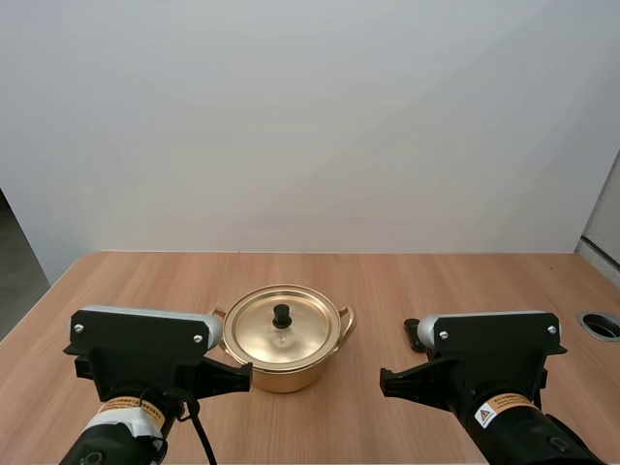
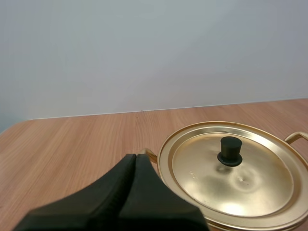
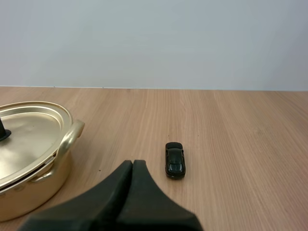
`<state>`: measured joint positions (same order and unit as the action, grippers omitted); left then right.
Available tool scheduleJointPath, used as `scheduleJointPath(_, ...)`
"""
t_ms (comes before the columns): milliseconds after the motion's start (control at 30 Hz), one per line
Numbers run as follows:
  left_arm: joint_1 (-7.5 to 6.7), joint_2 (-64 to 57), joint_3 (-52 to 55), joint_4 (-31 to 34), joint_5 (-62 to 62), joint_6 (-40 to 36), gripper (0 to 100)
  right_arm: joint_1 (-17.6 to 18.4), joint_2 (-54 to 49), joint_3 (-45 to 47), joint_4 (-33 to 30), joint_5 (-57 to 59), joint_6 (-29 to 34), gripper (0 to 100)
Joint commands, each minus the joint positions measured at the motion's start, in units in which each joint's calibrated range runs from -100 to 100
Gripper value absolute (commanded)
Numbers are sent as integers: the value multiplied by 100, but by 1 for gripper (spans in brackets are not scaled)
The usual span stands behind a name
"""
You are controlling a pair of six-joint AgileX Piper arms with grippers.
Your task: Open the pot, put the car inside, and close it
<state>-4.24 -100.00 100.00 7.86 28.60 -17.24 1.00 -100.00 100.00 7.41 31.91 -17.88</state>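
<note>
Wooden table (image 1: 387, 281) against a plain white wall. At lower centre of the high view, slightly left: gold pot (image 1: 291, 373) with two side handles. Lid (image 1: 281, 334) seated flat on the rim, black knob (image 1: 282, 315) upright at its centre. To the right of the pot, well clear of its handle: small dark car (image 3: 174, 160) on bare wood.

Left gripper (image 2: 136, 156): jaws together as one dark wedge, holding nothing, tips just beside the pot rim. Right gripper (image 3: 133, 162): jaws likewise pressed together, empty, tips near the car without touching it.
</note>
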Motion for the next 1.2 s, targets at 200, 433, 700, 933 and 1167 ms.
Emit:
scheduleJointPath(200, 2, 0, 0, -16, 8, -14, 0, 4, 0, 0, 1, -9, 2, 0)
scheduleJointPath(433, 2, 0, 0, -538, -217, -92, 0, 4, 0, 0, 42, -170, -8, 0)
scheduleJointPath(700, 2, 124, -321, -599, -658, 645, 0, 4, 535, -311, -568, -813, -30, 0)
scheduleJointPath(933, 19, 2155, -1845, -749, 704, 854, 0, -278, 2360, -1901, -993, -127, 110, 0)
scheduleJointPath(1167, 19, 4066, -3074, -1159, 1249, 990, 0, -343, 4065, -3103, -836, 1044, 120, 0)
